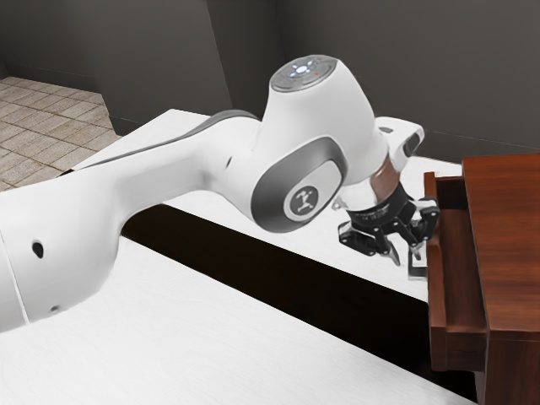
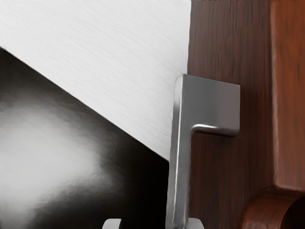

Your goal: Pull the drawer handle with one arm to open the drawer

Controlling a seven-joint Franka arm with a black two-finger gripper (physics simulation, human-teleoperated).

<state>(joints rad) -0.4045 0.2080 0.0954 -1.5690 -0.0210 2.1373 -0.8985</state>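
White arm [image 1: 169, 190] outstretched toward the exterior view's right, wrist [image 1: 384, 181] angled down, black pincer [image 1: 407, 251] apparently parted.

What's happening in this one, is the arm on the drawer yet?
The Franka arm has reached across the white table to the wooden cabinet on the exterior view's right. Its gripper is right at the metal drawer handle, which the wrist view shows running down just under the hand. The drawer stands partly out from the cabinet body, so it looks part open, not fully pulled out.
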